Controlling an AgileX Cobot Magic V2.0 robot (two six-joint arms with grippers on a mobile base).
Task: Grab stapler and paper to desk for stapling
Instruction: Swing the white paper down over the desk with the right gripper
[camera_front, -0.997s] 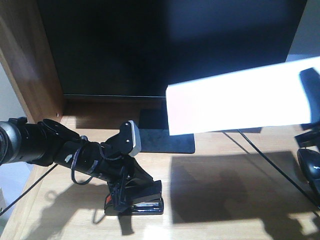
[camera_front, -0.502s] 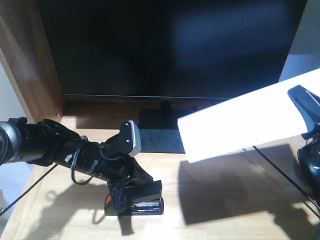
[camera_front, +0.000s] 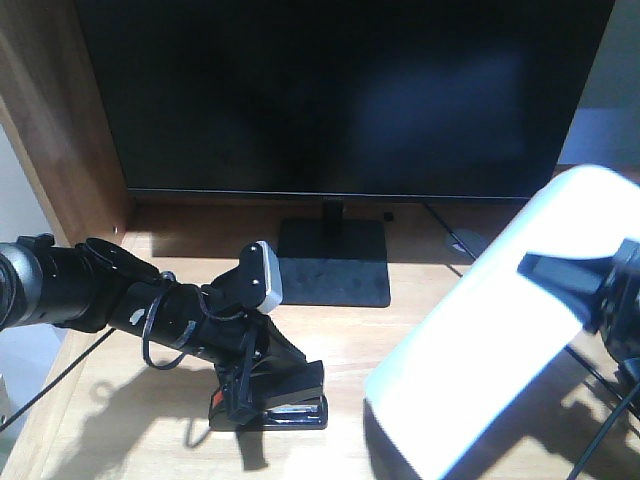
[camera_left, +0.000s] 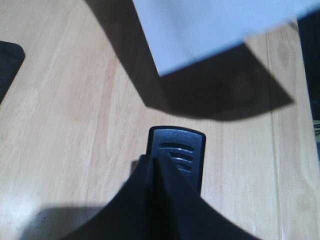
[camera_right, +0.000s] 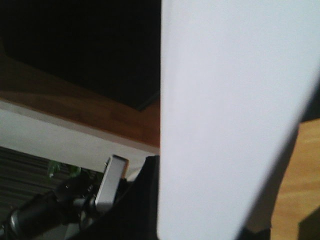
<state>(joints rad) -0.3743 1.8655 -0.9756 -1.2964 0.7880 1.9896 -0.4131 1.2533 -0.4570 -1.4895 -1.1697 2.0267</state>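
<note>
Paper (camera_front: 480, 350) is hanging from my right gripper (camera_front: 565, 282), which is pinching the sheet near its upper right edge. One dark finger (camera_front: 550, 272) is lying across the white face. The sheet is tilting down toward the left, with its lower end over the front right of the desk (camera_front: 400, 320). In the right wrist view the paper is filling most of the frame, so I am not seeing the fingertips there.

My left gripper (camera_front: 245, 395) is reaching in from the left and clamping the stapler (camera_front: 285, 400). The stapler is sitting on the desk, front left of centre, ahead of the monitor stand (camera_front: 333, 262). In the left wrist view I am seeing the two fingers (camera_left: 145, 200) meeting in a wedge over the stapler's black ribbed end. The paper's corner is showing beyond it, apart from the stapler, and is throwing a shadow on the wood. Behind everything the monitor (camera_front: 340, 90) is standing dark.
</note>
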